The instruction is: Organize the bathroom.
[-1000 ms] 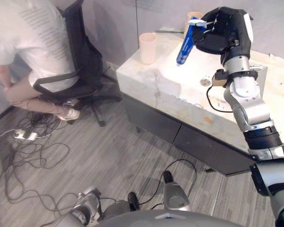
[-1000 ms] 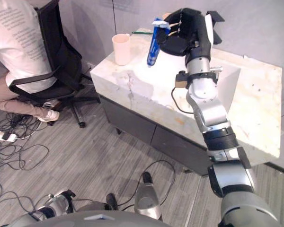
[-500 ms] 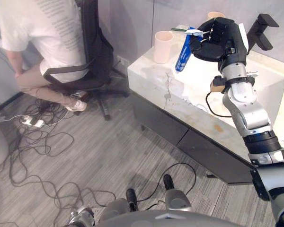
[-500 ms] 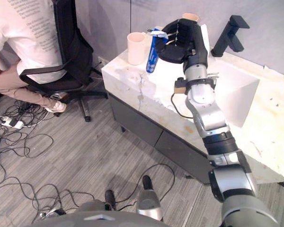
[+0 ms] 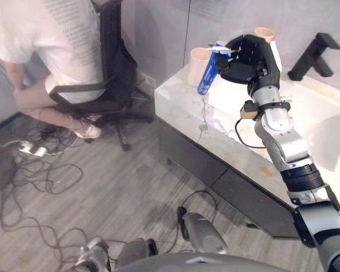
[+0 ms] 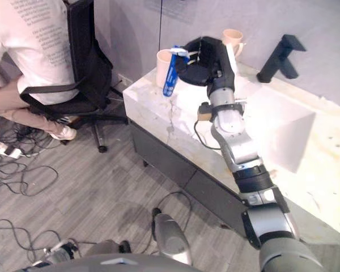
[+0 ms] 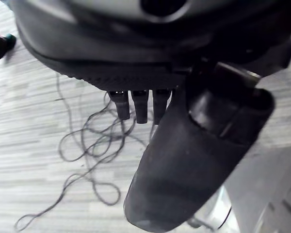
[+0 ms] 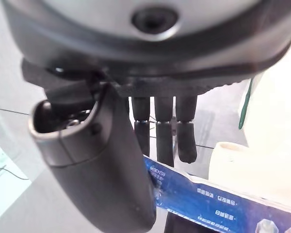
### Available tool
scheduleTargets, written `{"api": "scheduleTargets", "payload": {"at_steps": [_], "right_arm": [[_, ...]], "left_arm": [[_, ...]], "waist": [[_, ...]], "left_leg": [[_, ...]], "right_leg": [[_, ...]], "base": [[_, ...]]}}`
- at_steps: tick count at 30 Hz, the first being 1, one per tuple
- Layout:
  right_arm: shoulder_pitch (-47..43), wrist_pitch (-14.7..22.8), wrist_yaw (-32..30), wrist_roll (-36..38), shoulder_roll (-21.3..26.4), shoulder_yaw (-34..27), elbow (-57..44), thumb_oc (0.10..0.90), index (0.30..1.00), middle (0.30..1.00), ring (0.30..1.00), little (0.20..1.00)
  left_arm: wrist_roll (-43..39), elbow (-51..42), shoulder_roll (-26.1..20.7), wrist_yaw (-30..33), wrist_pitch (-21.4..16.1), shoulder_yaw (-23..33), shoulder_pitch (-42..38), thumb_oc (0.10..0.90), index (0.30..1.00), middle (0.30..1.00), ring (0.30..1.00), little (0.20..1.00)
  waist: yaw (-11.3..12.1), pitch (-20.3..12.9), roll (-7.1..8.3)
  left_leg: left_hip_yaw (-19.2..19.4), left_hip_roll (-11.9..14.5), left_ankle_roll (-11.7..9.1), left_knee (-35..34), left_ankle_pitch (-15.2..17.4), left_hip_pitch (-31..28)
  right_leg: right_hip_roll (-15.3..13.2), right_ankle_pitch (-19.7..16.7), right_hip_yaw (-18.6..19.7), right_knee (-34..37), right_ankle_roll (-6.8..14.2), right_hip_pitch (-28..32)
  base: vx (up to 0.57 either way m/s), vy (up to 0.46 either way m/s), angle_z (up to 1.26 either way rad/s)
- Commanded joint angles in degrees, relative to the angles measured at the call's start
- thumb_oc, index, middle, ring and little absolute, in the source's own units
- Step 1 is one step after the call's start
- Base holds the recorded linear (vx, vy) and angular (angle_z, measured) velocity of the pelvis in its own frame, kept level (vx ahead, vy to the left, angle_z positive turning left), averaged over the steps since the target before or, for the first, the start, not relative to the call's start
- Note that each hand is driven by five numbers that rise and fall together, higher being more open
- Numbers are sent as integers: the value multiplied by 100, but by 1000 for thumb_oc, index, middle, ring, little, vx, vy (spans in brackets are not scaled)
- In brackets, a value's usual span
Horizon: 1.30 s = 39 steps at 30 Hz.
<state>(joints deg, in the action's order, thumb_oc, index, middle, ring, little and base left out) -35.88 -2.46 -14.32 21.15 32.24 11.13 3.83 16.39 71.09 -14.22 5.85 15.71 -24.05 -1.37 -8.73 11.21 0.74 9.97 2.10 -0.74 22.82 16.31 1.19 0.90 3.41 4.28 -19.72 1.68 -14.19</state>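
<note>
From the head cameras I see my right robot hand (image 5: 246, 56) raised over the near left corner of the pale marble-look table (image 5: 215, 133), its dark fingers curled round the top end of a blue toothpaste tube with a white cap (image 5: 207, 73), so the tube hangs nearly upright, tilted a little, with its lower end above the tabletop. In the right wrist view the thumb lies over the blue tube (image 8: 218, 199) and the fingers (image 8: 157, 131) bend down behind it. Just beside the tube, toward the table's left edge, stands a pale pink plastic cup (image 5: 197, 58); I cannot tell whether tube and cup touch. A second cup of the same pale pink (image 6: 232, 38) stands farther back by the wall, behind the hand. A black angular tap (image 5: 313, 55) rises at the back of the white sunken basin (image 5: 328, 127). My left robot hand (image 7: 199, 160) shows in its own wrist view above the grey plank floor (image 5: 96, 192), fingers straight with nothing in them. To the left a person in a white shirt (image 5: 51, 34) sits on a black office chair (image 5: 110, 62).
</note>
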Motion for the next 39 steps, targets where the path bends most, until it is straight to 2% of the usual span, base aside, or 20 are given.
{"api": "scheduleTargets", "payload": {"at_steps": [1, 2, 3, 4, 7, 9, 14, 20, 28, 39], "right_arm": [[-1030, 655, 28, 131, 261, -756, -181, 400, 300, 300, 300, 300], [-1055, 758, 37, -136, 309, -692, -62, 400, 300, 300, 300, 300], [-1094, 761, -27, -202, 303, -640, -61, 400, 300, 300, 300, 300], [-1118, 790, -80, -277, 265, -622, -23, 400, 300, 300, 300, 300], [-1053, 724, -151, -396, 170, -647, -107, 400, 300, 300, 300, 300], [-1047, 843, -143, -457, 91, -627, -44, 400, 300, 300, 300, 300], [-1115, 832, -132, -392, 176, -638, -104, 400, 300, 300, 300, 300], [-1026, 913, 12, -398, 423, -705, -128, 400, 300, 300, 300, 300], [-937, 1058, -60, -793, 664, -767, -211, 400, 300, 300, 300, 300], [-872, 1358, -90, -512, 945, -996, -425, 400, 300, 300, 300, 300]], "left_arm": [[251, 213, -348, 69, -95, -268, -32, 800, 900, 900, 900, 900], [196, 142, -289, -15, -83, -363, -137, 800, 900, 900, 900, 900], [293, 135, -267, -48, -72, -369, -169, 800, 900, 900, 900, 900], [414, 168, -283, -99, -47, -379, -202, 800, 900, 900, 900, 900], [431, 157, -307, -61, 41, -352, -191, 800, 900, 900, 900, 900], [407, 191, -349, 20, 186, -285, -155, 800, 900, 900, 900, 900], [429, 240, -417, 34, 427, -142, -112, 800, 900, 900, 900, 900], [537, 178, -383, -87, 547, -84, -49, 800, 900, 900, 900, 900], [571, 94, -342, -139, 774, -7, -31, 800, 900, 900, 900, 900], [376, 78, -332, -74, 844, 25, 30, 800, 900, 900, 900, 900]], "waist": [[-67, -609, 228], [-124, -642, 170], [-162, -635, 143], [-253, -613, 122], [-260, -593, 154], [-277, -552, 196], [-253, -582, 277], [-255, -687, 345], [-347, -805, 445], [-443, -860, 423]], "left_leg": [[-289, 13, -44, 142, -1014, -152], [-250, -167, 46, -210, -829, -59], [-117, -189, 94, -462, -739, -154], [-41, -125, 161, -735, -682, -288], [-49, -152, 221, -928, -656, -428], [34, -130, 292, -1091, -646, -566], [123, -122, 326, -1215, -723, -563], [172, -136, 321, -1245, -762, -529], [221, -133, 350, -1348, -744, -658], [253, -152, 360, -1423, -696, -773]], "right_leg": [[-310, -997, 530, 1146, 250, 470], [-363, -1139, 597, 1367, 311, 564], [-382, -1148, 610, 1340, 363, 521], [-318, -1117, 684, 1124, 439, 338], [-325, -1185, 648, 1047, 547, 165], [-304, -1222, 644, 1045, 616, 72], [-297, -1147, 637, 1153, 611, 227], [-251, -1112, 725, 1269, 552, 345], [-144, -1123, 877, 1247, 563, 318], [-74, -1070, 951, 1261, 549, 388]], "base": [[62, 97, 4], [62, 128, 5], [19, 147, 22], [11, 64, 41], [0, 2, 29], [-24, -29, -11], [-24, -32, -3], [-24, -34, -1], [5, -42, -7], [-8, 0, -6]]}}
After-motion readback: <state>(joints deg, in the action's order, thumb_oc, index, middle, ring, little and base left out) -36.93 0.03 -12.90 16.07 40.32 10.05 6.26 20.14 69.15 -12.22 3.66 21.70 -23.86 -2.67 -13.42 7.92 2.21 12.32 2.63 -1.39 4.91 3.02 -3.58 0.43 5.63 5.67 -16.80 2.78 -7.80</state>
